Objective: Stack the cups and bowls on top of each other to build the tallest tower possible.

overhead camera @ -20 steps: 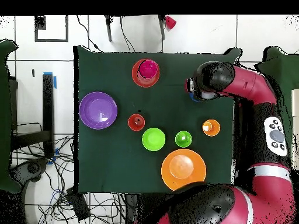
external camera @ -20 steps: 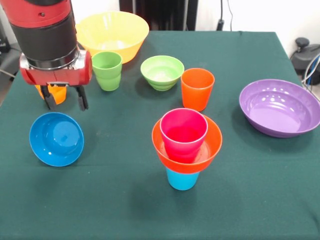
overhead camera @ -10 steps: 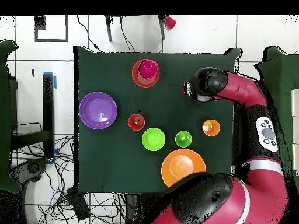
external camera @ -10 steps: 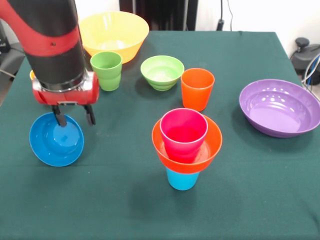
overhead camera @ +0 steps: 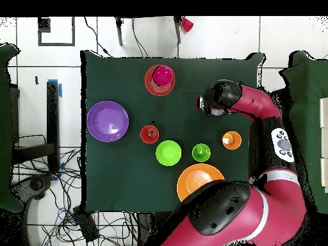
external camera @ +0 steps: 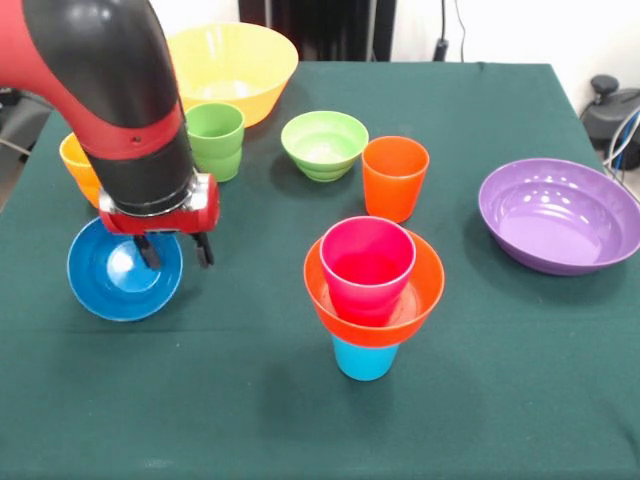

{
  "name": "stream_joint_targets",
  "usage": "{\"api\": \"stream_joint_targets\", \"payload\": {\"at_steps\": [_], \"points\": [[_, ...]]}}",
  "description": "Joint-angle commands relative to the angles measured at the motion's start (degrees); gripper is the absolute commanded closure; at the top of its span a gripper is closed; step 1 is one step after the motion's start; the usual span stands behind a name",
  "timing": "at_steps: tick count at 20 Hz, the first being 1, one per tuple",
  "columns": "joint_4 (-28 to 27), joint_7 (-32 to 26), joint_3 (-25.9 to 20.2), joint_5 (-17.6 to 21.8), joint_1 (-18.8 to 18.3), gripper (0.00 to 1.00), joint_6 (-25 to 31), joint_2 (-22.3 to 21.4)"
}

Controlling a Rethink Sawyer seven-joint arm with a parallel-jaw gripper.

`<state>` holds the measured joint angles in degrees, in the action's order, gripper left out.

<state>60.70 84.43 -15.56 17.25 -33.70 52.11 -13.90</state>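
Your pincer (external camera: 176,250) has moved down and right since a second ago, fingers now spread astride the blue bowl (external camera: 115,275) rim, which has tilted up.

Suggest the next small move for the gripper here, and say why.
Probably close on the blue bowl's rim. The gripper is open, one finger inside the bowl, the other outside its near-right edge, and the tower so far ends with a magenta cup.
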Motion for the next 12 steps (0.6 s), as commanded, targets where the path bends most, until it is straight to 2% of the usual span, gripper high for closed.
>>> {"api": "stream_joint_targets", "payload": {"at_steps": [1,5,12], "points": [[-0.9,-6.8,-2.7,4.1,2.3,0.0,-1.8,1.0],[-1.7,-5.6,-2.8,3.5,2.5,0.0,-1.9,2.5],[-3.0,-9.2,-4.1,3.2,1.0,0.0,-0.9,3.0]]}}
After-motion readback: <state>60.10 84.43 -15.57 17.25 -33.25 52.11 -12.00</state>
